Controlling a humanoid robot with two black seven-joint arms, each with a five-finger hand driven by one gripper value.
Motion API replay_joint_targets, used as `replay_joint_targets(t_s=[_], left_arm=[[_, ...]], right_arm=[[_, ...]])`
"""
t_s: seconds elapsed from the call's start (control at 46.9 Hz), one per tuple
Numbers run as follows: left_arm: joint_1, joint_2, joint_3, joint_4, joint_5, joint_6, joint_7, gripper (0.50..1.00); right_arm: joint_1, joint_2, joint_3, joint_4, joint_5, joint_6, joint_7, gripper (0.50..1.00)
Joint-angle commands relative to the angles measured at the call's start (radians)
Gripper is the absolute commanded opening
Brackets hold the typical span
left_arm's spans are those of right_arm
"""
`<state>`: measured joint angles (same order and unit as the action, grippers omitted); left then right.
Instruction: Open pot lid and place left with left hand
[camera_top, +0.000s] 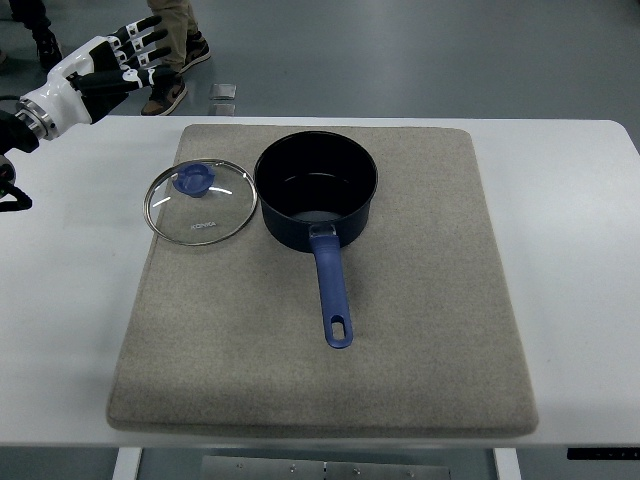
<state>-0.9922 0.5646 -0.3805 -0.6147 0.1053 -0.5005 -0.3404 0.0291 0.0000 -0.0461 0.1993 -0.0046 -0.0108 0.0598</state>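
Note:
A dark blue pot (316, 190) stands uncovered on the grey mat (420, 300), its blue handle (333, 290) pointing toward the near edge. The glass lid (201, 202) with a blue knob (194, 180) lies flat on the mat just left of the pot, almost touching its wall. My left hand (128, 55) hovers at the upper left, beyond the table's far edge, well away from the lid, fingers spread and holding nothing. The right arm does not show.
The mat lies on a white table (570, 250). Beyond the far edge a person's legs and shoes (175, 60) stand on the grey floor, close to my left hand. A small grey object (224, 92) lies on the floor.

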Motion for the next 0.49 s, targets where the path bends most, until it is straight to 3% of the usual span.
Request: replay_joint_targets(t_s=[0.0,0.171,0.469], left_arm=[[0.010,0.000,0.000,0.000,-0.058,-0.026,0.001,0.994],[0.020,0.000,-0.001,0.000,-0.142,-0.067,0.044,0.994],[0.023,0.000,-0.003,0.000,-0.211,-0.069,0.172,0.994]], right_arm=[[0.000,0.000,0.000,0.000,0.000,0.000,0.000,0.917],[0.000,0.000,0.006,0.017,0.002,0.011,0.000,0.917],[-0.003,0.000,0.008,0.025,0.002,0.011,0.002,0.917]])
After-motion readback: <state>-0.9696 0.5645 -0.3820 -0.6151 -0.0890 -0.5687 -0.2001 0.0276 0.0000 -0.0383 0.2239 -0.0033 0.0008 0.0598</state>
